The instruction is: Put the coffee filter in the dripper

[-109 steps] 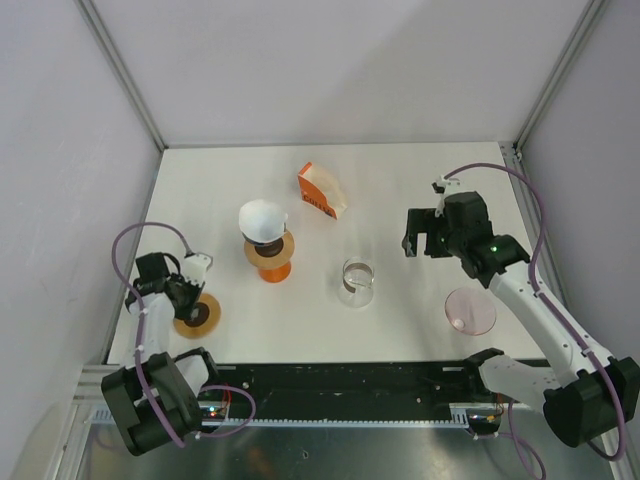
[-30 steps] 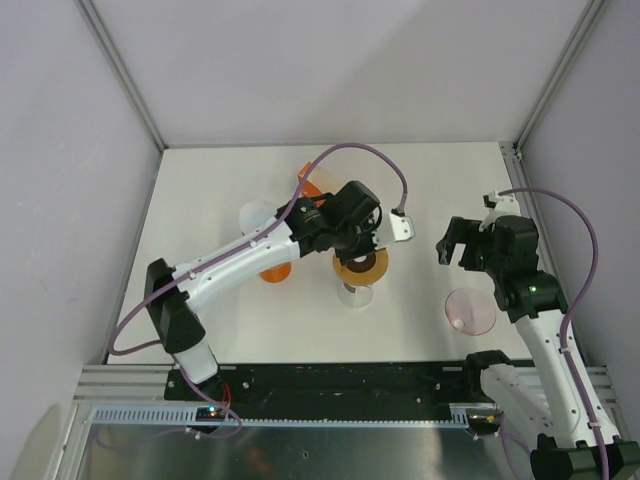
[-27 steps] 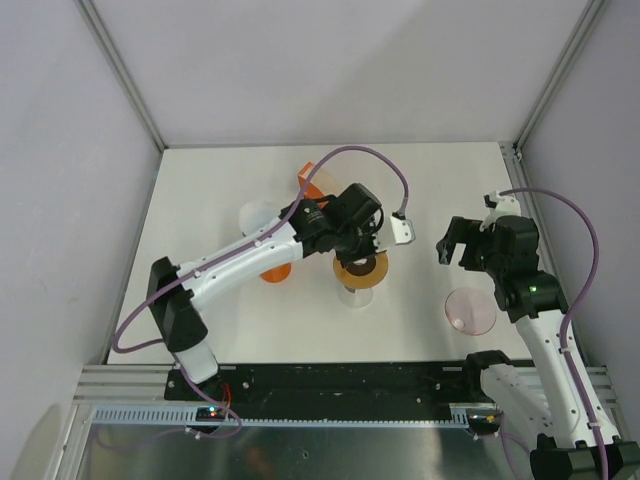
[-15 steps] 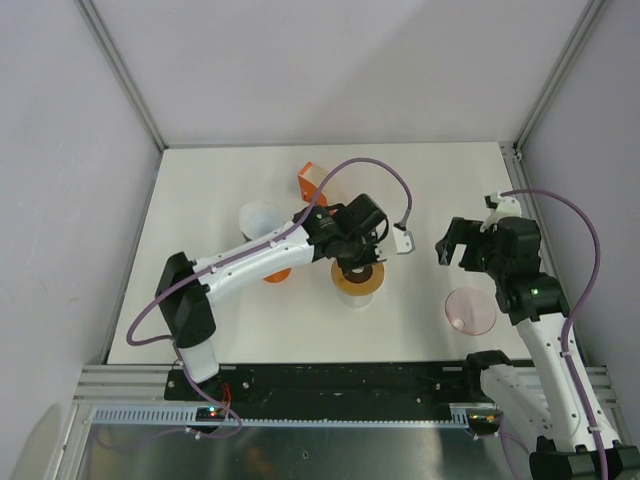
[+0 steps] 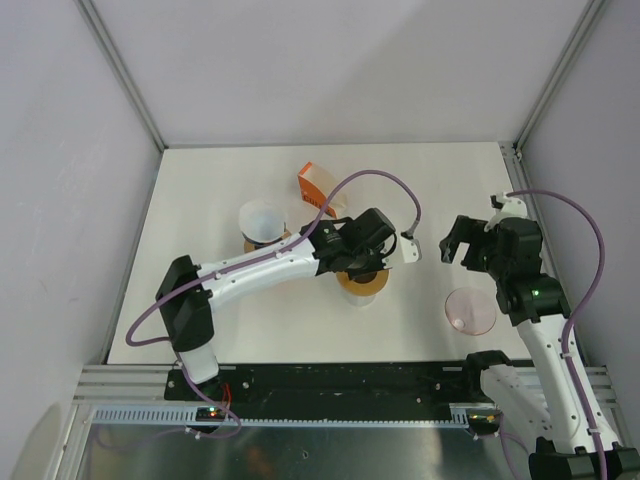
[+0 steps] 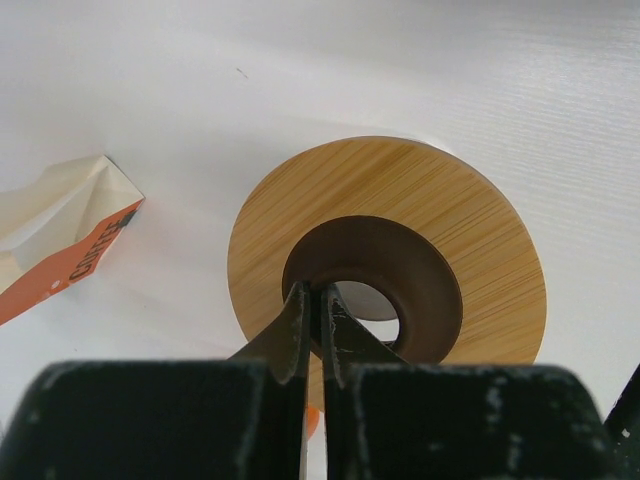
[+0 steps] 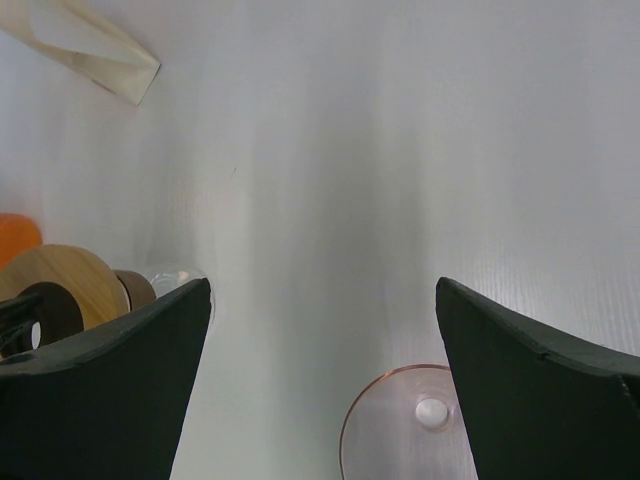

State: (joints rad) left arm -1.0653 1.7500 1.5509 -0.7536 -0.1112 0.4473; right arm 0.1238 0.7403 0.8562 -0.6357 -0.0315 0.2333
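Left tool (image 6: pixel 311 297) clamps the ring (image 6: pixel 480 230); right tool (image 7: pixel 322 287) gapes empty. Filter (image 5: pixel 262 217), ten o'clock of it: likely flimsy, pinch the rim.

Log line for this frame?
left pincer: shut on wooden ring, over glass | right pincer: open, empty | filter: not held

A white worktop (image 5: pixel 200 190), evenly lit, sits between pale grey walls (image 5: pixel 330 70) at far, left and right. Aluminium posts (image 5: pixel 118 70) slant at both far corners; a metal rail (image 5: pixel 350 413) runs along the near edge.
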